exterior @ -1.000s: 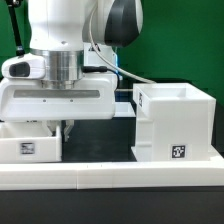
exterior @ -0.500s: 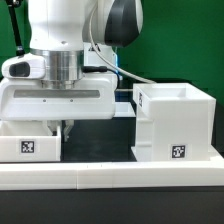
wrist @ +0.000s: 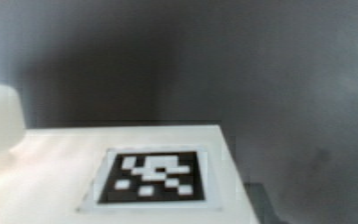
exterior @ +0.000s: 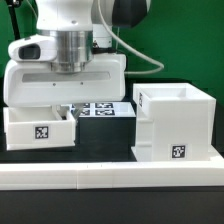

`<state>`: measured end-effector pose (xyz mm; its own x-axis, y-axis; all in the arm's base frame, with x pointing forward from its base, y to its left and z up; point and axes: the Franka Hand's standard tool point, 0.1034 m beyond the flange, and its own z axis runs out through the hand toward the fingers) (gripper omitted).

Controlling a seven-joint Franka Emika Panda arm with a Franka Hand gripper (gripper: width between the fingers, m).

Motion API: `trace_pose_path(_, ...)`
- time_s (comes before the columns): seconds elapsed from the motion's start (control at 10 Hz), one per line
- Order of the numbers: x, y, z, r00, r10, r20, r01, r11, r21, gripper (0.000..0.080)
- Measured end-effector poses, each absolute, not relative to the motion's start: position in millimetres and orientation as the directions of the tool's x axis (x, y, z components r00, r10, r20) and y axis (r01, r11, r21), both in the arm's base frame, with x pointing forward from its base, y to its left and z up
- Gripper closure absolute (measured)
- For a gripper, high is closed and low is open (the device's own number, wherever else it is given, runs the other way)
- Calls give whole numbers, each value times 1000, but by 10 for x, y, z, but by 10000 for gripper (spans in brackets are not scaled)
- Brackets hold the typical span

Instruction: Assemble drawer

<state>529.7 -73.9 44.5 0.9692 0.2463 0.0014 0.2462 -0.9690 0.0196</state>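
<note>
One housing [exterior: 175, 125], one tray [exterior: 40, 130], one marker board [exterior: 100, 108], one wall strip [exterior: 110, 172].

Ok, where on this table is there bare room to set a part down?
Bare black tabletop lies between the small white plastic tray and the tall white cube-like housing, bordered in front by the low white wall strip and behind by the marker board. The exterior view's left is crowded by that tray.

Robotics laboratory bench: green backdrop [exterior: 195, 45] behind a black tabletop [exterior: 100, 138], robot arm [exterior: 72, 25] above it, marker board [exterior: 100, 108] of printed tags, square tag on the white drawer housing [exterior: 165, 125]
</note>
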Motion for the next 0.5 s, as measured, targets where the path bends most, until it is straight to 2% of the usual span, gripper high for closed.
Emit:
trace_pose_path(0.3, 5270, -754, 389, 950, 312, -5, 312, -950, 22, 757)
trace_pose_path(0.5, 5276, -742, 367, 826, 563, -24, 564, -825, 31, 757)
